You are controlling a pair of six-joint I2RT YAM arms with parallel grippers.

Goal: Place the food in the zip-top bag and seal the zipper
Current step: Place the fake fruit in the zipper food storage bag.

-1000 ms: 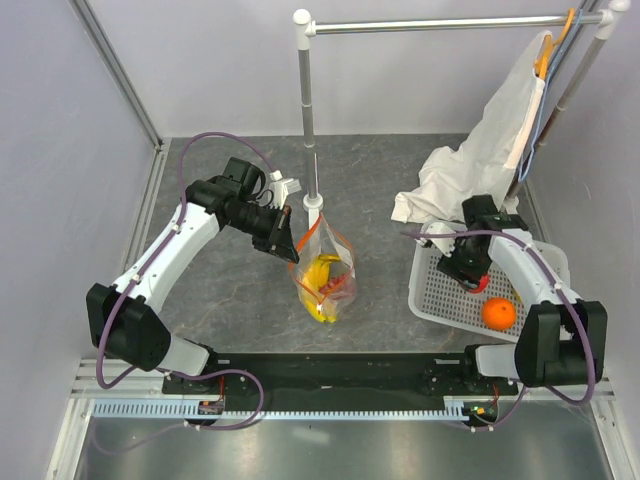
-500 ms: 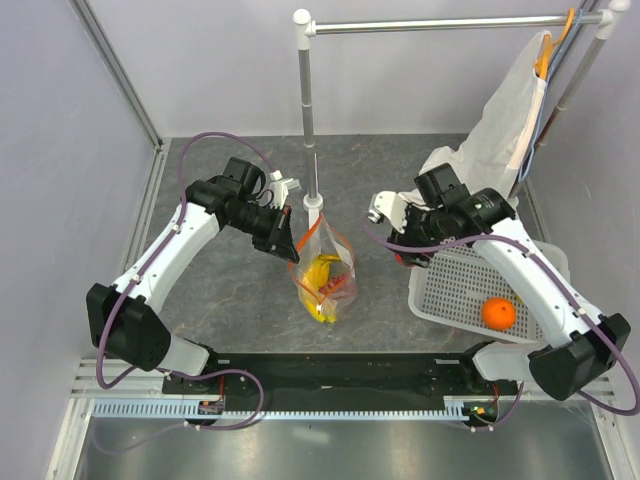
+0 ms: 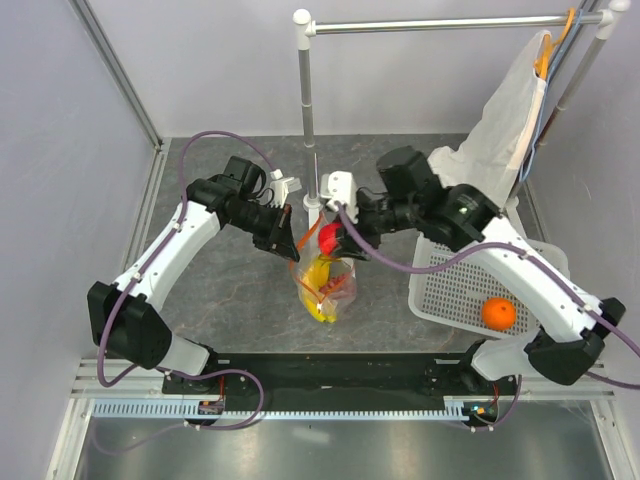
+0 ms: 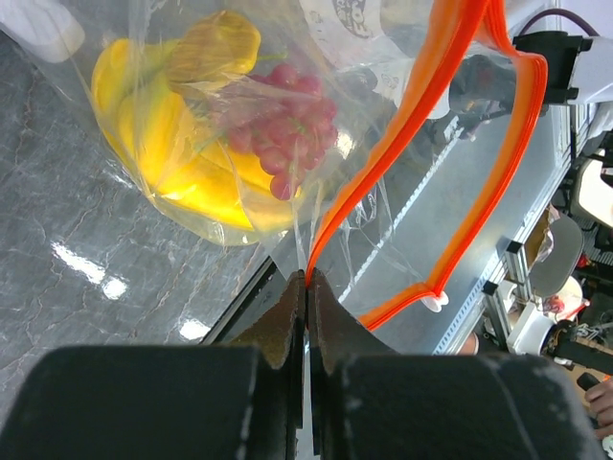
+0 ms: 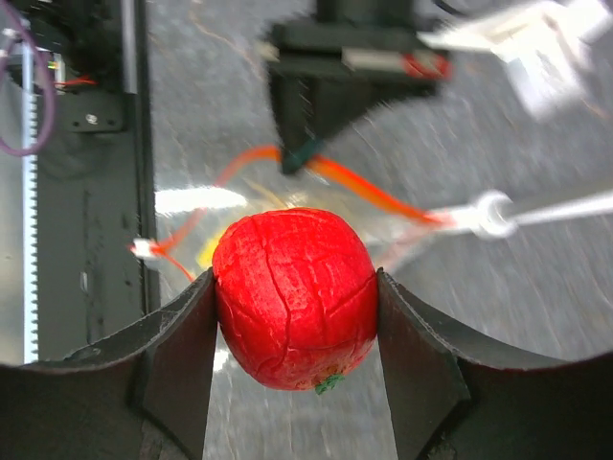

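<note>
The clear zip-top bag (image 3: 326, 285) stands mid-table with its red zipper (image 4: 450, 153) mouth open; the white slider (image 4: 434, 303) shows at one end. Inside lie the yellow banana (image 4: 177, 144) and dark red grapes (image 4: 278, 134). My left gripper (image 3: 284, 243) is shut on the bag's zipper edge (image 4: 308, 280) and holds it up. My right gripper (image 3: 331, 238) is shut on the small red fruit (image 5: 293, 297) and holds it above the bag's mouth. The orange (image 3: 498, 313) lies in the white mesh basket (image 3: 450, 290).
A metal stand (image 3: 305, 110) with a horizontal rail rises behind the bag. A white cloth bag (image 3: 490, 150) hangs from a hanger at the back right, draping onto the basket. Grey walls close both sides.
My right arm swung left from the mesh basket to above the bag's mouth, carrying the red fruit. The left gripper and bag stayed put.
</note>
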